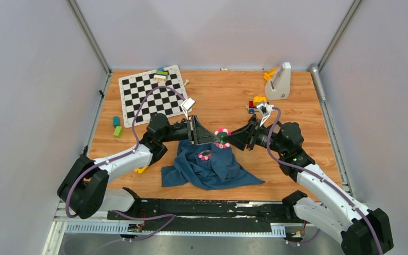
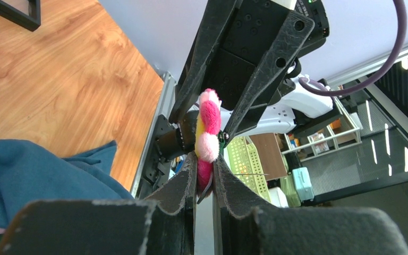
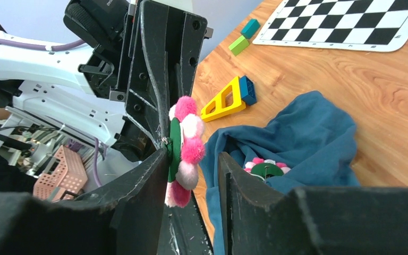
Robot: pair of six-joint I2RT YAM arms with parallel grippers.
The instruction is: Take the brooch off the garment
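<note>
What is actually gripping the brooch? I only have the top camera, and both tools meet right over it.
Observer: The left wrist view shows the left tool shut on the edge of the brooch.
Operator: And the right tool?
Observer: The right tool is open. The brooch sits close by one finger, with a clear gap to the other.
Operator: Is any cloth caught on it?
Observer: None that I can see. The garment lies on the table, apart from the brooch.
</note>
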